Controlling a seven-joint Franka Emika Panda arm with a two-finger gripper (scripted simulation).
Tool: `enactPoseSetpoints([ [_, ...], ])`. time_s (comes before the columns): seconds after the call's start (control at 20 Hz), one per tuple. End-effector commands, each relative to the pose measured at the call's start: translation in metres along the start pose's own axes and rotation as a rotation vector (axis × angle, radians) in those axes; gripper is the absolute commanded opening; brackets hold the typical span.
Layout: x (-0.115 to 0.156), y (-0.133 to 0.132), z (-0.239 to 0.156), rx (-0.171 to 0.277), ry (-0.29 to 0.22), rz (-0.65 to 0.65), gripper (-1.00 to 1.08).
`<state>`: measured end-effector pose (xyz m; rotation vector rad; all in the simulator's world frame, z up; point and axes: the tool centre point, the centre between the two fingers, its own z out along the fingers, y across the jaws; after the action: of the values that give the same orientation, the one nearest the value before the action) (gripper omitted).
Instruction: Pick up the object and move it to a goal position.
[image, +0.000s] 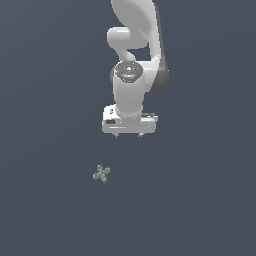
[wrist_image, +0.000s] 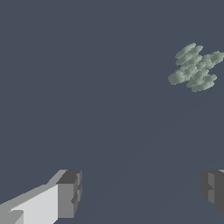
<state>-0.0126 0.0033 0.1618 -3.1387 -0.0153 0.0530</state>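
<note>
Hand (image: 128, 135) open, apart from object (image: 102, 173); dark floor (image: 200, 210).

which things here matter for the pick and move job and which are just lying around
Part of the job:
- pale grey-green knobbly cluster, lying on the surface, not held
- gripper, open and off to the side of the cluster

Just lying about:
- nothing else in view on the plain dark surface
</note>
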Motion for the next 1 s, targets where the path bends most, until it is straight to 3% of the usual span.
enactPoseSetpoints([
  [0.0,0.000,0.000,0.000,0.000,0.000,0.000,1.00],
  [0.55,-0.001,-0.008,-0.011,0.006,0.003,-0.023,1.00],
  [0.95,0.013,0.003,-0.006,0.007,0.006,0.009,1.00],
])
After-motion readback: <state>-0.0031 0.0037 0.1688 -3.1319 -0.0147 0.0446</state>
